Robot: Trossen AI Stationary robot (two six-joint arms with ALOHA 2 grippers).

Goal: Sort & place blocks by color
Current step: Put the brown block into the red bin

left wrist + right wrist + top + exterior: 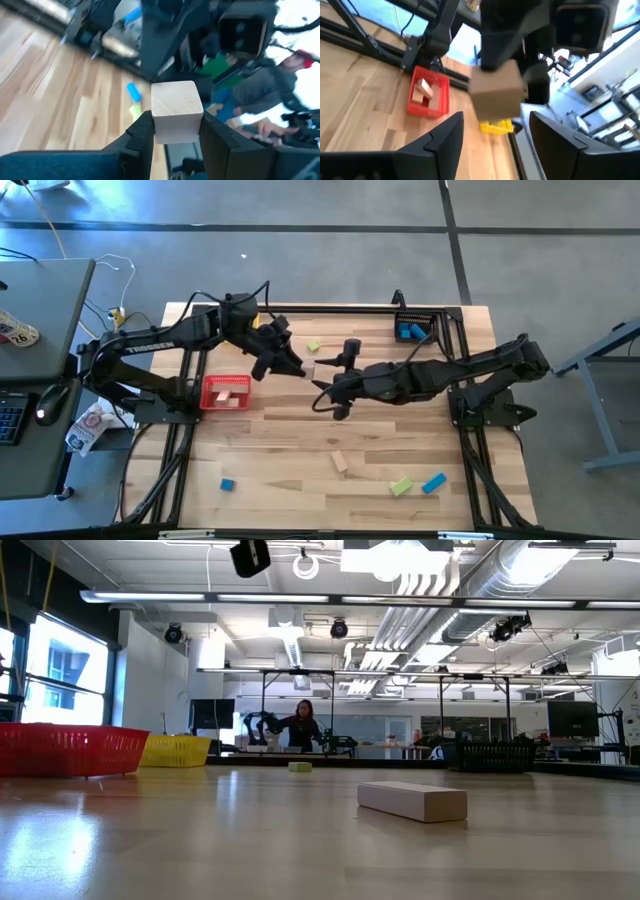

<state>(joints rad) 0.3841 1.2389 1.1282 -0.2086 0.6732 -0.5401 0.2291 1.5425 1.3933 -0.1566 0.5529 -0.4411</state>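
Nearest the low camera lay a tan wooden bar (412, 800) flat on the table (300, 850), apart from both arms. Above the middle of the table the two arms met. The left gripper (172, 135) was clamped on a plain tan wooden cube (176, 112), the block standing upright between its two dark fingers (141, 135) and rising past their tips. The right gripper (495, 135) stood partly open just beside that cube (497, 92), its fingers to either side without touching it. From above, the cube (309, 370) showed as a pale spot between the grippers, with the right gripper (340, 375) at its 3 o'clock. A red bin (227, 392) at the cube's 8 o'clock held tan blocks (228, 394). A green block (313, 346) lay near at 12 o'clock. A black bin (414, 328) at 2 o'clock held blue blocks (409, 332).
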